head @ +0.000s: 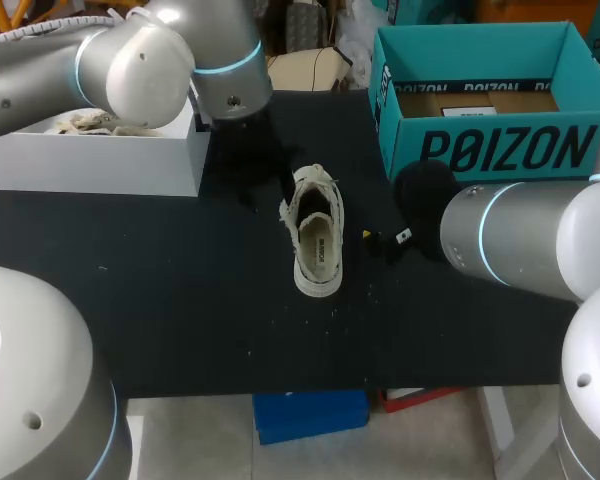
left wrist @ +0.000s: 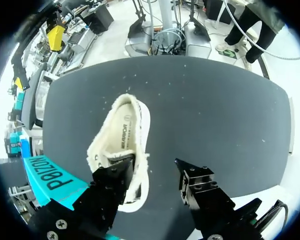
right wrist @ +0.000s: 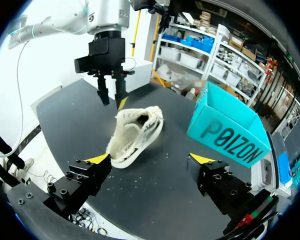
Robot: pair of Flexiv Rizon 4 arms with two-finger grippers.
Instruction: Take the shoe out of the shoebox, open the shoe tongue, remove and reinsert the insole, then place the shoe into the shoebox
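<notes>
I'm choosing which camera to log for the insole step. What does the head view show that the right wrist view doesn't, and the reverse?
Head view only: brown cardboard inside the teal shoebox. Right wrist view only: the left gripper hanging open near the shoe's far end, and the right gripper open, the shoe ahead of it. Both: the shoe lying on the table, outside the shoebox.

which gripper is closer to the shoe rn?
Left, narrowly, I think. Left gripper hovers right over one end of the shoe; right gripper sits beside it across a small gap.
</notes>
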